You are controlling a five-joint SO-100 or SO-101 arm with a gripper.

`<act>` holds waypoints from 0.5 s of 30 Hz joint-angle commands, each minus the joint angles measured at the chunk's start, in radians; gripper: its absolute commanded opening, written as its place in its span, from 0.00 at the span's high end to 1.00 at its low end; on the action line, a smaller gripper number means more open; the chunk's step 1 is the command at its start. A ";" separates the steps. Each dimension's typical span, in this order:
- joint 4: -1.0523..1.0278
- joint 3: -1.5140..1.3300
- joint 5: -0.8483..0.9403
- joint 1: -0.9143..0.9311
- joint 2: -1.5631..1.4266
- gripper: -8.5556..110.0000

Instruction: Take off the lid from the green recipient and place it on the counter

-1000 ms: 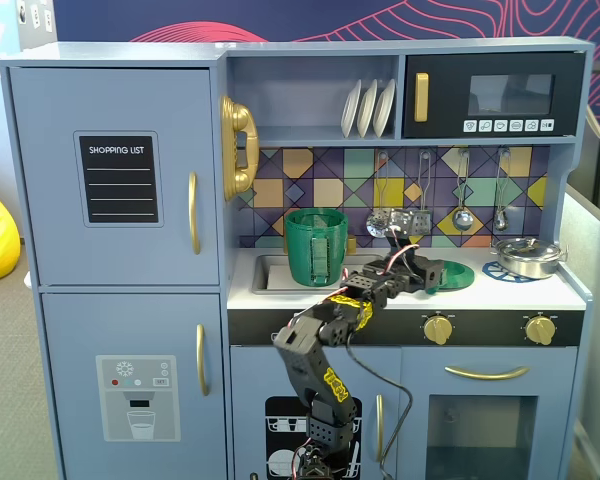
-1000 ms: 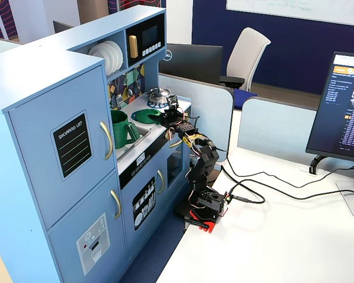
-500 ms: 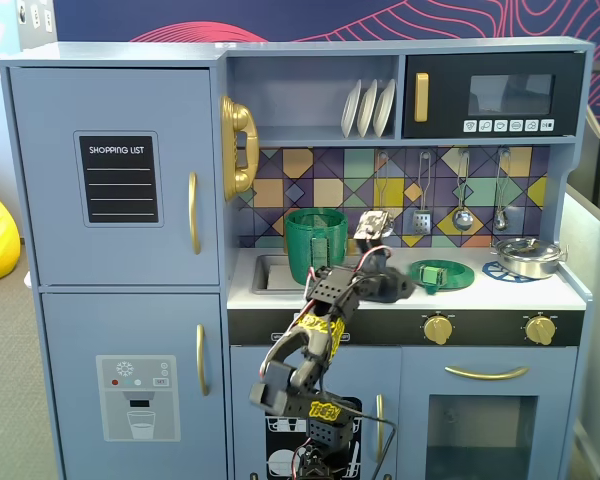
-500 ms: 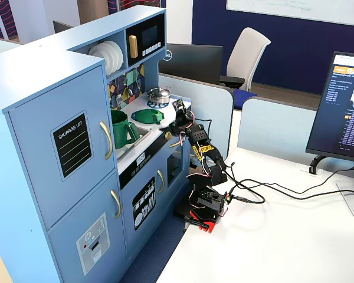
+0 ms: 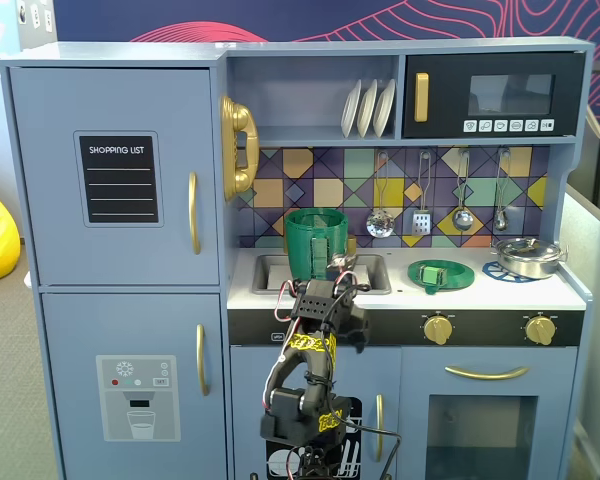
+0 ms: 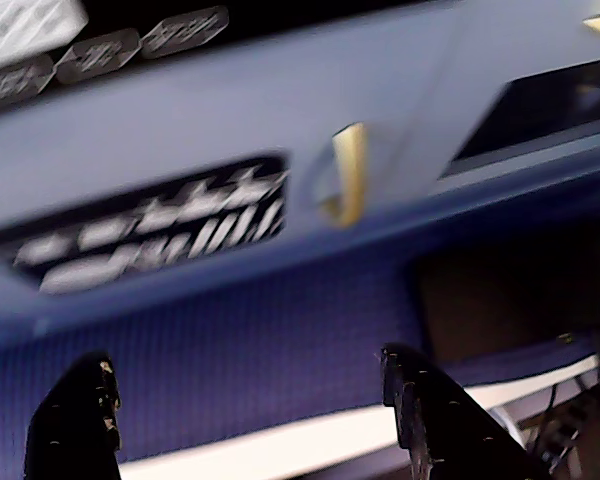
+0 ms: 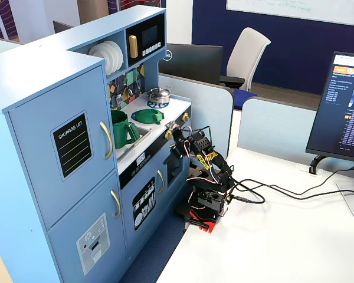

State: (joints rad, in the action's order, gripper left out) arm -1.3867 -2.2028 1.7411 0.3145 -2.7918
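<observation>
The green lid (image 5: 441, 274) lies flat on the white counter (image 5: 500, 293), on the left burner circle, its square knob up. The green recipient (image 5: 316, 243) stands open in the sink to its left. In the other fixed view the lid (image 7: 147, 115) and the recipient (image 7: 123, 128) show the same way. My gripper (image 5: 328, 305) hangs in front of the counter's edge, below and apart from both. In the wrist view my gripper (image 6: 242, 358) is open and empty, its black fingers (image 6: 80, 410) wide apart and facing the blue cabinet front.
A silver pot (image 5: 528, 256) sits on the right burner. Utensils hang on the tiled back wall. Gold knobs (image 5: 438, 328) line the counter front. A gold door handle (image 6: 350, 185) and a dishwasher print (image 6: 150, 235) face the gripper. Cables (image 7: 265, 194) trail over the white desk.
</observation>
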 commanded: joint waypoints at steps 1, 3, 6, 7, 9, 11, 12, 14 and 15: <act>0.055 -0.074 -0.054 -0.132 -0.018 0.72; 0.126 -0.152 -0.063 -0.178 -0.028 0.73; 0.278 -0.281 -0.080 -0.238 -0.040 0.74; 0.331 -0.322 -0.081 -0.253 -0.048 0.74; 0.423 -0.400 -0.078 -0.278 -0.066 0.74; 0.488 -0.472 -0.075 -0.301 -0.098 0.74; 0.517 -0.509 -0.075 -0.311 -0.115 0.74; 0.577 -0.580 -0.075 -0.328 -0.146 0.74; 0.594 -0.609 -0.074 -0.336 -0.161 0.74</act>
State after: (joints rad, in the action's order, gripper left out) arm -0.8882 -2.7504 1.6751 0.0138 -2.8992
